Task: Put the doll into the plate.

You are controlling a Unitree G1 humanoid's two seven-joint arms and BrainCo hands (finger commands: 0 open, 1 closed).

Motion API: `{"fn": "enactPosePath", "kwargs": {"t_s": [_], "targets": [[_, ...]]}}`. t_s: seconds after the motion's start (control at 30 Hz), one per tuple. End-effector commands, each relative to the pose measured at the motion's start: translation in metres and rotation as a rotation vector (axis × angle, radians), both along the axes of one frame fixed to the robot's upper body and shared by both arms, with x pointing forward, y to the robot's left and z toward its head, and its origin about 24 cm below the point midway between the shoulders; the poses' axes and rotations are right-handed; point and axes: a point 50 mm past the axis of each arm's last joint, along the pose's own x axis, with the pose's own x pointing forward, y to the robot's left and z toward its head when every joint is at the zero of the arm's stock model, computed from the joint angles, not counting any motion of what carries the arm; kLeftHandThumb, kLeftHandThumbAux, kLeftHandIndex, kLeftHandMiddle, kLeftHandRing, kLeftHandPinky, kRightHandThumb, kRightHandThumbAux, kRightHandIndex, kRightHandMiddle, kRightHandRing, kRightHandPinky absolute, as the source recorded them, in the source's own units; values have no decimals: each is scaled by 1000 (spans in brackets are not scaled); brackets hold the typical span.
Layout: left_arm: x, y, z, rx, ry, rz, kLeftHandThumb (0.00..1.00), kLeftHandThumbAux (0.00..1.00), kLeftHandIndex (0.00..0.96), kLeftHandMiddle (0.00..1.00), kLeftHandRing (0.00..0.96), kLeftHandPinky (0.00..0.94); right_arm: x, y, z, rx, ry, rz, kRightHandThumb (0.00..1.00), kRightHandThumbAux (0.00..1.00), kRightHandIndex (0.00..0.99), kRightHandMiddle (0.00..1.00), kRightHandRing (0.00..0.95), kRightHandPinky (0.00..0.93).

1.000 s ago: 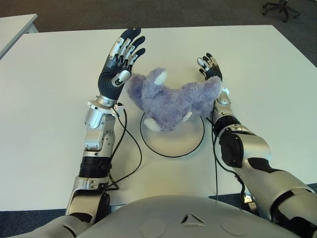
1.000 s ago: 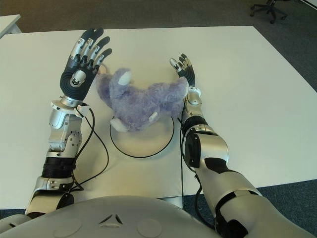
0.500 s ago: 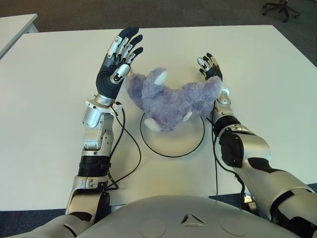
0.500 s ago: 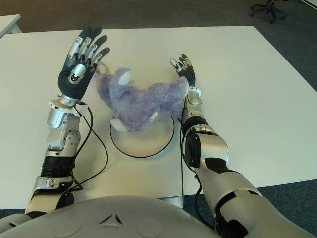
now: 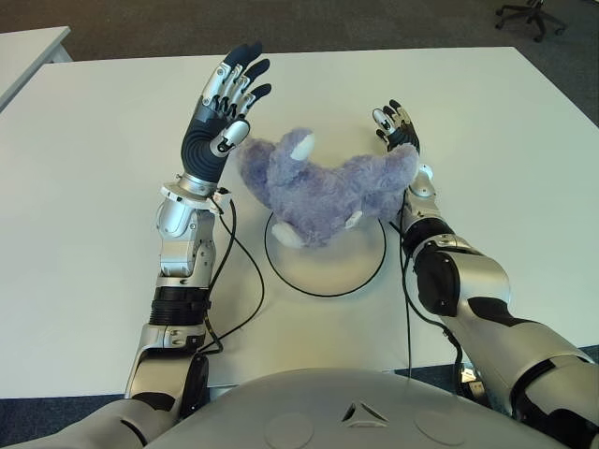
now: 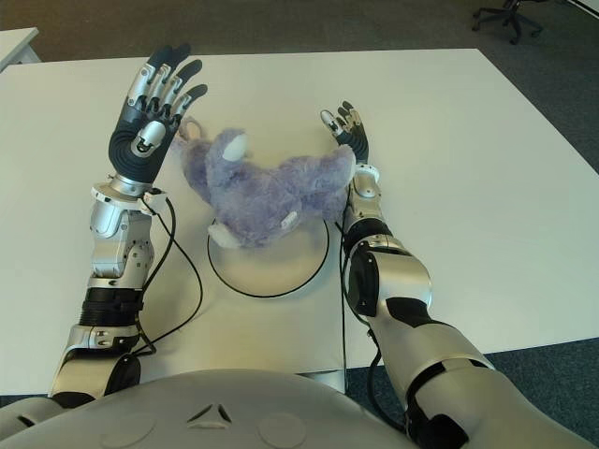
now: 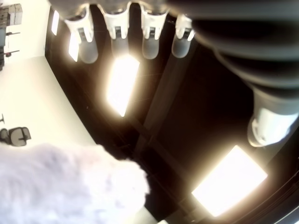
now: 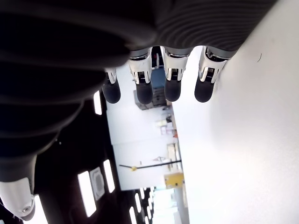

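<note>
A fluffy purple doll (image 5: pixel 323 187) lies over the far part of a white round plate (image 5: pixel 328 265) with a dark rim, its head overhanging toward the left. My left hand (image 5: pixel 223 112) is raised just left of the doll's head, fingers spread and holding nothing; the doll's fur (image 7: pixel 65 186) shows in the left wrist view. My right hand (image 5: pixel 395 129) stands at the doll's right end, fingers straight and open, the palm facing open space.
The white table (image 5: pixel 505 159) stretches wide on both sides. Black cables (image 5: pixel 234 281) run along my left forearm onto the table. An office chair (image 5: pixel 524 14) stands on the dark floor beyond the far edge.
My left hand has barely moved. The doll and my right hand have stayed put.
</note>
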Motion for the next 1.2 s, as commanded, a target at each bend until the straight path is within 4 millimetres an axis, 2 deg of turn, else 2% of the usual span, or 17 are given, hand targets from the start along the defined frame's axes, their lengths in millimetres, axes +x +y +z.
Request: {"fn": "enactPosePath", "kwargs": {"t_s": [0.03,0.33,1.0,1.2], "targets": [[3,9,-2,44,1,79,186,478,0,37,53,74,-20,1,-41,31,170,-9,69,598,17,42,41,61],[6,16,-5,63,10,122,195,451,0,27,46,95,-20,1,-41,29,171,-10,71,591,17,40,39,62],[11,26,-6,43,31,191,219,535,0,53,87,158,-19,1,-40,24,169,-13,68,600,18,43,41,59],[13,28,-6,28,27,193,229,530,0,58,87,128,-19,0,-40,22,168,-13,68,602,16,44,42,60]]}}
